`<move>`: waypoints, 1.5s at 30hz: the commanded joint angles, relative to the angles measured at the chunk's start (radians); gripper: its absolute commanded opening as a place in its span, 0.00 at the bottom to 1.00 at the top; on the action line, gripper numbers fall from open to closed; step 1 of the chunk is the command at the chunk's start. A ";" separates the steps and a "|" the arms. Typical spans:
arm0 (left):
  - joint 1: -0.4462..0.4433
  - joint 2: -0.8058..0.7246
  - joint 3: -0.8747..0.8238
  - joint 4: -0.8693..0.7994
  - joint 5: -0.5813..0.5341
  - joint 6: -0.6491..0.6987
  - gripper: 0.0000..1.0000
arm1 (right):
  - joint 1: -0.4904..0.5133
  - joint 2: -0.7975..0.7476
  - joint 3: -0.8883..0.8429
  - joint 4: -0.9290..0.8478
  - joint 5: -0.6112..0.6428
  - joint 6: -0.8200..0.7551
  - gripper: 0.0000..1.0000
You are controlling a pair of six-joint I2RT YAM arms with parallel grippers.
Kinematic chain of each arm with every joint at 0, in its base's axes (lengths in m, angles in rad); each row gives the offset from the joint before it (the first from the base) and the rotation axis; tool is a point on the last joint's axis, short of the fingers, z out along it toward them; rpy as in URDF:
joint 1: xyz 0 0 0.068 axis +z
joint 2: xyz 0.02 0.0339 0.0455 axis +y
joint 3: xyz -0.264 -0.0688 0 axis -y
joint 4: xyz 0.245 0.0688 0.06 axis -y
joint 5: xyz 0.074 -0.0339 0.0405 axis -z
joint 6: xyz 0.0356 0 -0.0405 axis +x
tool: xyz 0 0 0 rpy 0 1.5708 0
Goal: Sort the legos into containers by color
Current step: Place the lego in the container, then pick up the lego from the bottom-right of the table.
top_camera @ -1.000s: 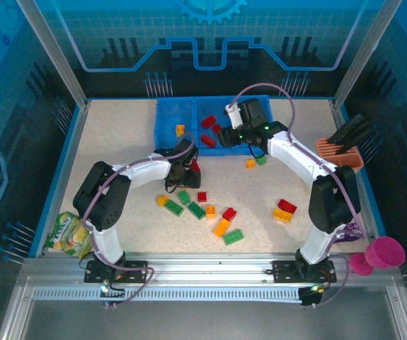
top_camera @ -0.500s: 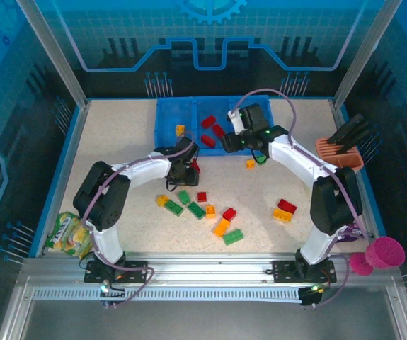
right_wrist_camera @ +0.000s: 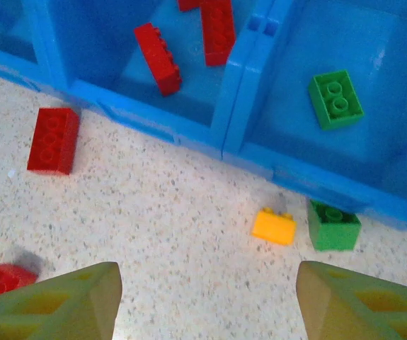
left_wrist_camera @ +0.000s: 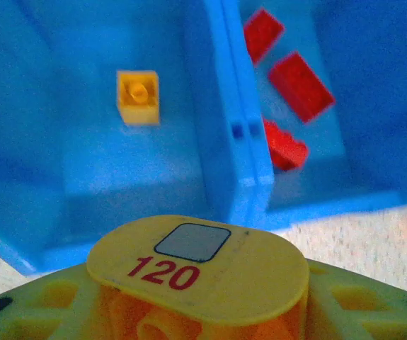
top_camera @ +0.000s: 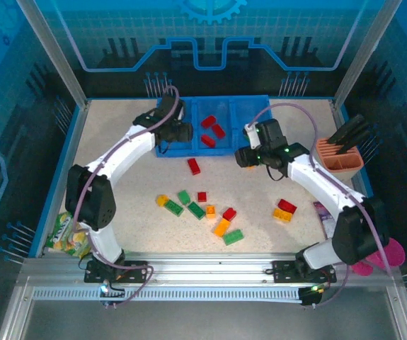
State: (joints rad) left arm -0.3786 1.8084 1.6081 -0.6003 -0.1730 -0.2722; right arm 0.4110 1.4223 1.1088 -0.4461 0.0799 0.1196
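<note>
Snack packet (top_camera: 69,234) at the lower left of the overhead view, well away from the work. Up and right of it, the left gripper (top_camera: 175,131) is at the left end of the tray (top_camera: 249,113), over the left compartment. Its wrist view looks down past a yellow object held between the fingers, which are closed on it.

Tray contents:
- Left compartment: one yellow brick (left_wrist_camera: 138,97).
- Middle compartment: three red bricks (left_wrist_camera: 300,85).
- Right compartment: one green brick (right_wrist_camera: 336,99).

Loose bricks on the table:
- A lone red brick (top_camera: 194,166) lies just below the tray's front wall.
- A scatter (top_camera: 196,210) of green, red, yellow and orange pieces sits below centre.
- A red-and-yellow pair (top_camera: 284,210) lies to the right of the scatter.
- The right wrist view adds a small yellow block (right_wrist_camera: 274,227) with a green block (right_wrist_camera: 334,225) beside it. The green one is just by the tray wall; touching or not, I cannot tell.

In front of the tray the right gripper (right_wrist_camera: 204,278) hangs above the table, fingers spread wide, nothing between them. At the right edge, tool holder (top_camera: 337,157); at the lower right, pink cup (top_camera: 381,253).

Handling, as judged: the bricks look light, rigid and smooth-sided, apt to skid or tip if nudged. They are probably best taken from above across two flat opposite sides, with the pads low on the walls and not on the studs. The green block leaves little finger room on the wall side. The yellow block looks the easier take.
</note>
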 commanded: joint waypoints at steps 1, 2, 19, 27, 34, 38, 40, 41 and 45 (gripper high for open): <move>0.035 0.099 0.088 0.024 -0.021 0.030 0.53 | -0.014 -0.069 -0.056 -0.087 0.048 0.055 0.68; 0.046 0.128 0.108 0.043 -0.017 0.024 0.53 | -0.018 -0.083 -0.069 -0.120 0.055 0.081 0.68; 0.129 0.517 0.498 -0.008 0.060 -0.004 0.64 | -0.043 -0.342 -0.287 -0.472 0.092 0.416 0.73; 0.129 0.489 0.453 0.023 0.092 0.000 0.79 | -0.152 -0.343 -0.373 -0.387 0.078 0.562 0.75; 0.129 0.434 0.438 0.039 0.106 0.023 0.81 | -0.211 -0.356 -0.412 -0.344 0.109 0.652 0.79; 0.129 0.394 0.433 0.054 0.116 0.040 0.83 | -0.225 -0.352 -0.441 -0.321 0.114 0.679 0.80; 0.129 0.374 0.426 0.063 0.125 0.042 0.82 | -0.231 -0.350 -0.461 -0.301 0.106 0.688 0.80; 0.129 0.362 0.419 0.073 0.139 0.042 0.79 | -0.237 -0.349 -0.469 -0.293 0.104 0.691 0.80; 0.129 0.324 0.389 0.092 0.156 0.031 0.75 | -0.242 -0.342 -0.472 -0.284 0.102 0.692 0.80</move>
State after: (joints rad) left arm -0.2481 2.2044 2.0243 -0.5442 -0.0570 -0.2516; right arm 0.1856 1.0801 0.6441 -0.7494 0.1761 0.7826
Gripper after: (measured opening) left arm 0.750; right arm 0.799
